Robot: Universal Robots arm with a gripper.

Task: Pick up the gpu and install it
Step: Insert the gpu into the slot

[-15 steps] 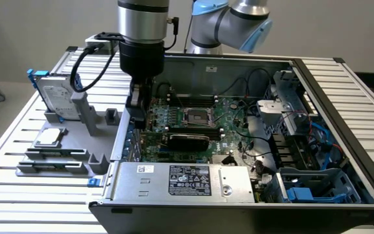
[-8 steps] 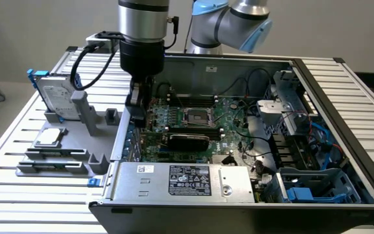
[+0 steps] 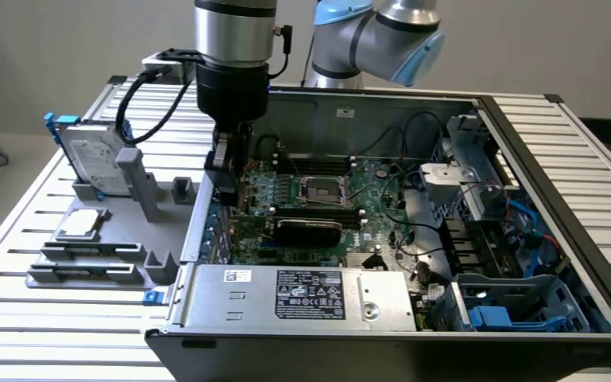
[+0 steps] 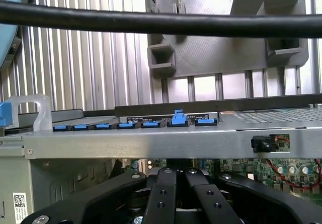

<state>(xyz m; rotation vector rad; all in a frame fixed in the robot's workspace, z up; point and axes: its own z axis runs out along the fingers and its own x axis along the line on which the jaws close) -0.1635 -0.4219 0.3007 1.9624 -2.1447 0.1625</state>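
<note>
Starting nearest, the silver power supply (image 3: 300, 296) sits at the open case's (image 3: 369, 107) 6 o'clock edge. Beyond it, at the motherboard's (image 3: 375, 199) 9 o'clock, the gripper (image 3: 226, 177) hangs with its fingers pinched nearly together, holding nothing, just inside the case wall. Farther out at 9 o'clock stands the hard drive (image 3: 88, 159).

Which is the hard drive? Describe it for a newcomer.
Find the open computer case; a grey fixture sits on the exterior view's left of it. The hard drive stands on edge at the fixture's far end, a silver slab with blue rail, unlike the small square chip lying flat.
</note>
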